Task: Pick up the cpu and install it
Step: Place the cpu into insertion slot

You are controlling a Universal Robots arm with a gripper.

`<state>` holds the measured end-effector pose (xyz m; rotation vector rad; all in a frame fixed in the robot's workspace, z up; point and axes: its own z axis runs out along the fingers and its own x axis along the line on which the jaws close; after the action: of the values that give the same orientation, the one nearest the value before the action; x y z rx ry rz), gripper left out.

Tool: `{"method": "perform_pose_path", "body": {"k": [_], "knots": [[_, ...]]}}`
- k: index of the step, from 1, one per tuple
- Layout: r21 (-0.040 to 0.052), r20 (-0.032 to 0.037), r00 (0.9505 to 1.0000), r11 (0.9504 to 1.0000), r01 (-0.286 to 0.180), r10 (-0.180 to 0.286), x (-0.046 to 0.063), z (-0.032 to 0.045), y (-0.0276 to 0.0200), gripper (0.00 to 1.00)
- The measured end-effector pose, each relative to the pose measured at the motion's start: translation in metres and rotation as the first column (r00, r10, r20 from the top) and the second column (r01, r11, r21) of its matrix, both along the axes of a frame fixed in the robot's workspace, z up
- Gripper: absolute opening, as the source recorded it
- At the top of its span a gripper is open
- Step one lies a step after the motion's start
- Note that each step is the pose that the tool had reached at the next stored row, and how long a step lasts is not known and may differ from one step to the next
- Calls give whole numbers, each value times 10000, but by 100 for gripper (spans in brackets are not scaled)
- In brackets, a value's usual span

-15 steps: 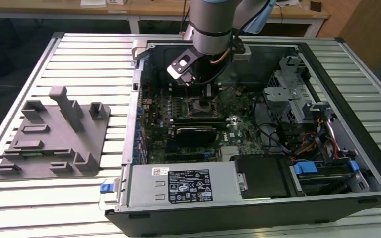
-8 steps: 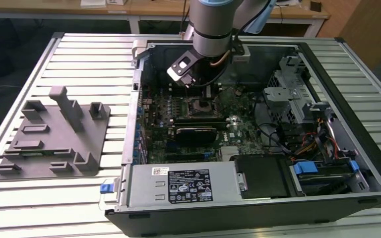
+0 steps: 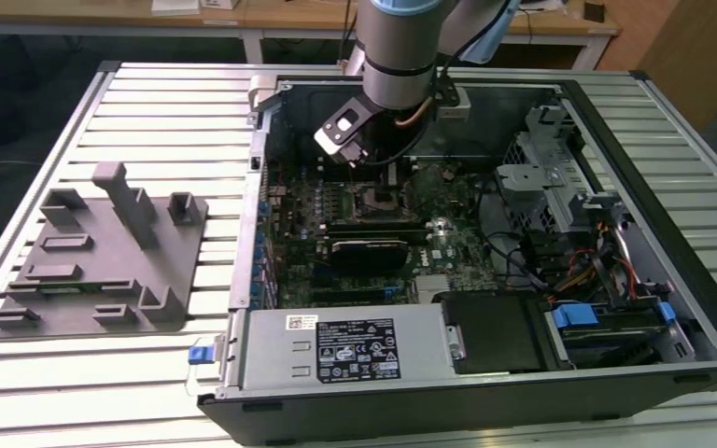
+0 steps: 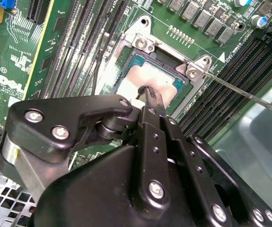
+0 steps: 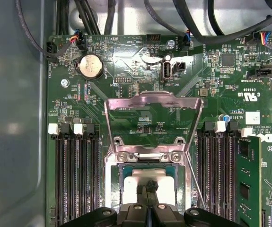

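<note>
Look: the cpu (image 4: 163,78) is a flat square chip with a pale silvery metal top and a thin green-blue rim.
Place: it lies in the socket (image 4: 145,45) on the motherboard (image 5: 126,71); the hinged metal frame (image 5: 126,155) stands lifted open.
Direction: top face upward, edges parallel to the socket edges; being square, it has no long axis.
Tool: the tool (image 4: 147,92) is closed, fingertips together over the middle of the cpu; whether they touch it I cannot tell.

From my console I see a black-and-white printed label (image 3: 358,353) on the silver power supply (image 3: 272,350), with a small white barcode sticker (image 3: 302,323) just left of it, at its top-left corner; the print is too fine for me to read. White lettering (image 5: 252,92) and a white sticker (image 5: 252,118) mark the green motherboard (image 5: 126,68), and a white logo (image 4: 5,80) shows in the second wrist view.
</note>
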<state>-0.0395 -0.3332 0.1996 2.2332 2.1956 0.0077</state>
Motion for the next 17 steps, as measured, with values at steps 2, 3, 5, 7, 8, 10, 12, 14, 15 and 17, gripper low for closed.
{"method": "perform_pose_path", "body": {"k": [2,3,5,7,8,10,12,14,15,17], "knots": [[1,1,10000,10000,0,0,0,-1,0,11],[1,1,10000,10000,0,0,0,-2,0,11],[0,0,10000,10000,0,0,0,-9,0,11],[-1,-1,10000,10000,0,0,0,-9,0,11],[-1,-1,10000,10000,0,0,0,-9,0,11],[2,1,10000,10000,0,0,0,-11,0,11],[2,1,10000,10000,0,0,0,-11,0,11],[5,4,10000,10000,0,0,1,-8,1,11],[6,5,10000,10000,0,0,1,-5,1,11],[3,2,10000,10000,1,-1,0,5,0,11]]}}
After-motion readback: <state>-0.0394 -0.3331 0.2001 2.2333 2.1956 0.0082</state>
